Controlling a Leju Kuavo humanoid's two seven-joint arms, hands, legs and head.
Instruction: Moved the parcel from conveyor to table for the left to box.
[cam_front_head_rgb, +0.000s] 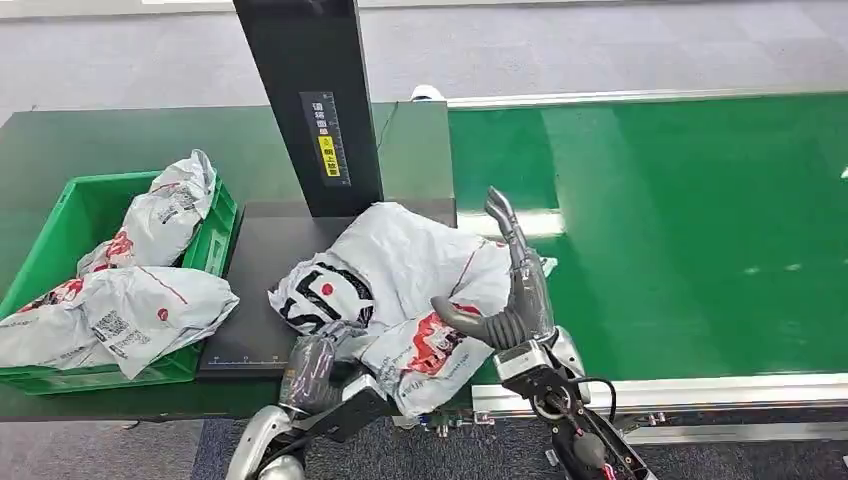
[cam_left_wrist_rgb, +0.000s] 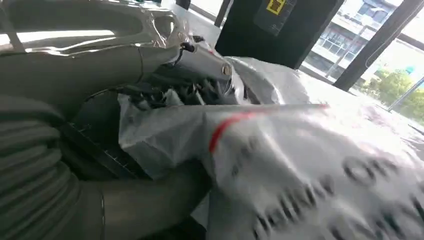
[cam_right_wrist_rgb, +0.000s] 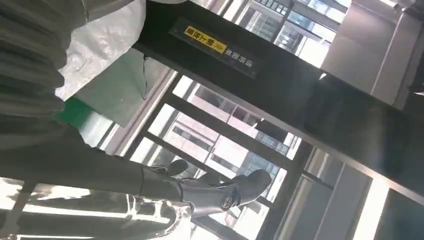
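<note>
Now the green conveyor (cam_front_head_rgb: 680, 230) lies right, the dark desk (cam_front_head_rgb: 260, 260) left. The soft, slippery parcel (cam_front_head_rgb: 400, 280) straddles both, best clutched by bunched film. Right hand (cam_front_head_rgb: 500, 290) rests open against it; left hand (cam_front_head_rgb: 312, 368) grips its near edge.

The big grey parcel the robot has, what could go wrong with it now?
1. The parcel is a floppy bag, lying partly on the dark table and partly over the green conveyor edge. It might sag or slide off toward the robot.
2. The right hand has fingers pointing up, so its hold looks loose.
3. The green box already holds several parcels, so another might spill over.
</note>
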